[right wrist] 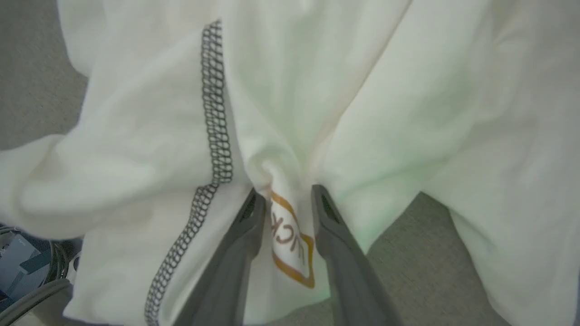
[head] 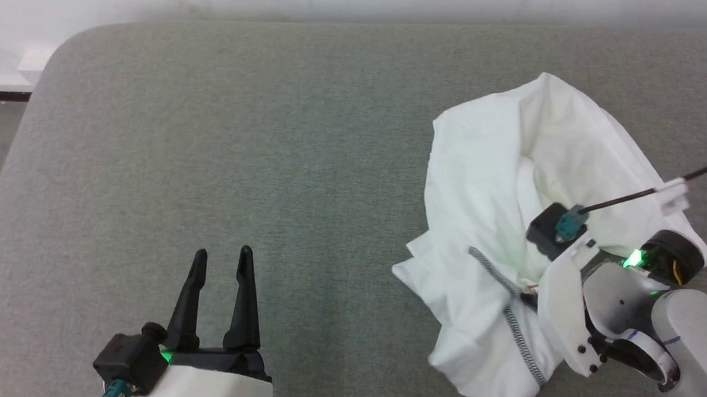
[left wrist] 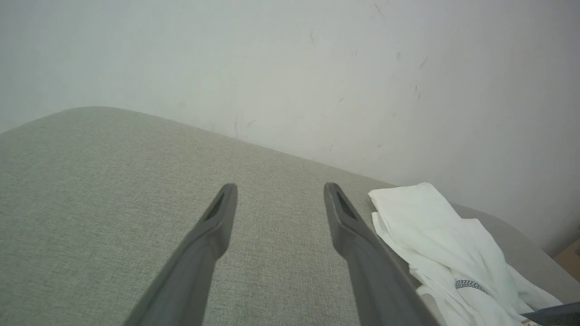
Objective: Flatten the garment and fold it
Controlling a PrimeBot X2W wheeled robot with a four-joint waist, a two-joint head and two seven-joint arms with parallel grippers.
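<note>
The right gripper (right wrist: 283, 199) is opening around a labelled fold of the white T-shirt (head: 481, 172) — which is heaped at the right of a grey cushion (head: 202, 140). The left gripper (head: 222, 255) is held spread and empty, well apart.
</note>
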